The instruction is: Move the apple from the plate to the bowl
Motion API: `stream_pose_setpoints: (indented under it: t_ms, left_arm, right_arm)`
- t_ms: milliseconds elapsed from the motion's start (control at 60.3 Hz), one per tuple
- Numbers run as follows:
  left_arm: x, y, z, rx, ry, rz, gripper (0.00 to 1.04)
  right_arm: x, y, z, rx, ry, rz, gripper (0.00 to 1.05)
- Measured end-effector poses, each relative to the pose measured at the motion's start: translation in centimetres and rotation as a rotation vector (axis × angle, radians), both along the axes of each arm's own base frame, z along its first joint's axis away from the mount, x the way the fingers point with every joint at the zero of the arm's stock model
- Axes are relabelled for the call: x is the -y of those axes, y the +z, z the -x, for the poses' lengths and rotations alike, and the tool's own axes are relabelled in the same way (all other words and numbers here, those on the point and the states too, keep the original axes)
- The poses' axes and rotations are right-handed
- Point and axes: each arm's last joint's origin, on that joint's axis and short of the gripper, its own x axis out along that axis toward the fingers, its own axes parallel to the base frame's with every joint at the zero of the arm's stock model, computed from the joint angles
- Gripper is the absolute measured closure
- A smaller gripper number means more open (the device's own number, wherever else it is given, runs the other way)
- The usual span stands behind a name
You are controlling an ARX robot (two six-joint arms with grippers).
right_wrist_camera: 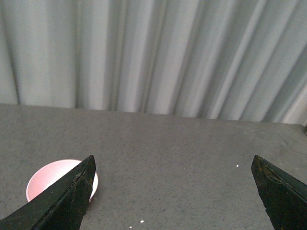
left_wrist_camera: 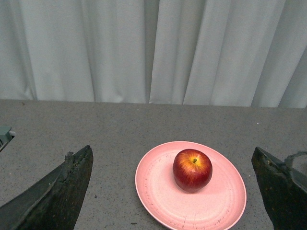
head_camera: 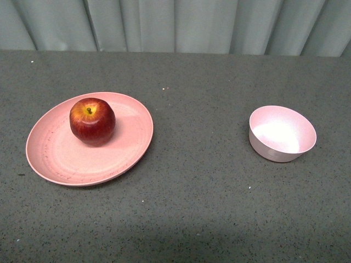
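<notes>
Progress: 0 steps done. Apple [head_camera: 92, 121] not yet grasped; grasp, lift, carry and release all left.
Left gripper [left_wrist_camera: 171, 150]: jaws spread wide, empty, facing apple from well back.
Right gripper [right_wrist_camera: 173, 158]: jaws likewise parted, empty.
Containers, left to right:
- Salmon-pink plate [head_camera: 60, 159]: holds 1 apple, stem up, off-centre toward far side.
- Pale-pink bowl [head_camera: 267, 149]: well apart to right, empty.

- left gripper [left_wrist_camera: 171, 149]: two broad, wedge-shaped fingers [left_wrist_camera: 57, 191] narrowing to blunt tips; matt blackish surface with a faint grey-green cast; the inner edges look rough and chipped, with worn, crumbly spots near the tips
- right gripper [right_wrist_camera: 172, 158]: the same pair of tapering wedges; fingers [right_wrist_camera: 64, 201] plain matt black; edges slightly ragged
</notes>
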Motion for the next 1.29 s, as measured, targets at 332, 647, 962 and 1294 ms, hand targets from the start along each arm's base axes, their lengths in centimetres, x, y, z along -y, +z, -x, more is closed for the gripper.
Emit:
stream_pose_setpoints:
  t_ms: [332,647,962,1294]
  left_arm:
    - [0.0,0.0,0.0,0.0,0.0,0.0,0.07]
    - [0.0,0.0,0.0,0.0,0.0,0.0,0.07]
    - [0.0,0.0,0.0,0.0,0.0,0.0,0.07]
    - [0.0,0.0,0.0,0.0,0.0,0.0,0.07]
  right_arm:
    - [-3.0,-2.0,-10.4,-0.49,0.337,0.087,0.09]
    - [-4.7,-6.2,-15.9,-0.764,0.443,0.117,0.09]
    - [-5.7,-9.2,-20.2,-0.926,0.497,0.101,0.09]
    - [-6.8,-10.8,-22.5,-0.982,0.538,0.102,0.09]
